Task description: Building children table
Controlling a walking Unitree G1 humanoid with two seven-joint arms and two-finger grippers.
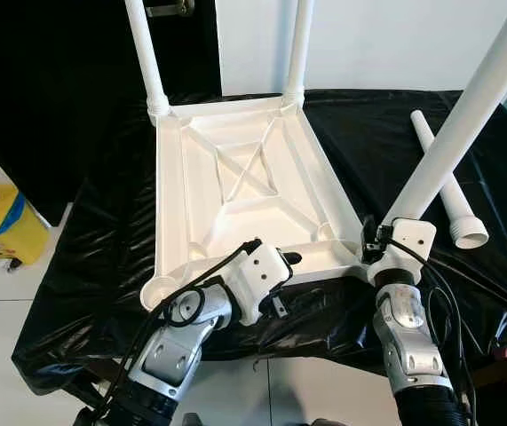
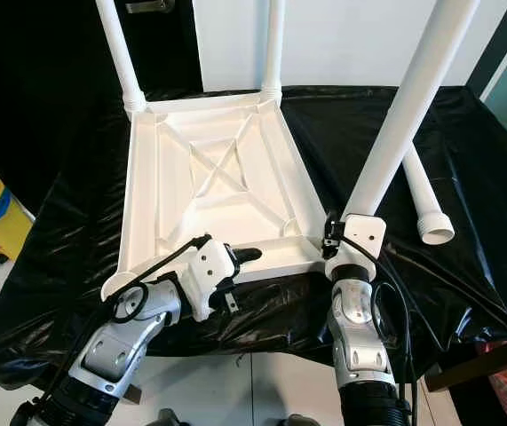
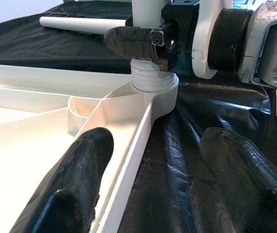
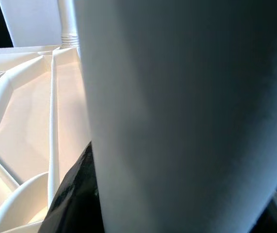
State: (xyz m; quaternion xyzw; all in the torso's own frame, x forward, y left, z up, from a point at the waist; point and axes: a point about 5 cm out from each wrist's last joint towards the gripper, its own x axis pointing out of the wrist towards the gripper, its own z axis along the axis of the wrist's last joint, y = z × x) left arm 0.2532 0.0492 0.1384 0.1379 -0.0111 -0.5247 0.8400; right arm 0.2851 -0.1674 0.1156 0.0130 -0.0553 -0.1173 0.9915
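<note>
The white table top (image 1: 235, 169) lies upside down on the black-sheeted table. Two white legs (image 1: 145, 53) (image 1: 299, 44) stand upright in its far corners. A third leg (image 1: 466, 124) leans to the right out of the near right corner socket (image 3: 153, 87); my right gripper (image 1: 379, 244) is shut on its base just above the threaded end. This leg (image 4: 187, 111) looms close in the right wrist view, with a black finger (image 4: 75, 199) against it. My left gripper (image 1: 284, 266) is open astride the top's near rim (image 3: 133, 145), one finger inside and one over the sheet.
A fourth white leg (image 1: 444, 182) lies loose on the black sheet (image 1: 102, 240) at the right. The near left corner socket (image 1: 157, 291) holds no leg. A yellow container (image 1: 0, 222) stands on the tiled floor at the left. A white wall rises behind the table.
</note>
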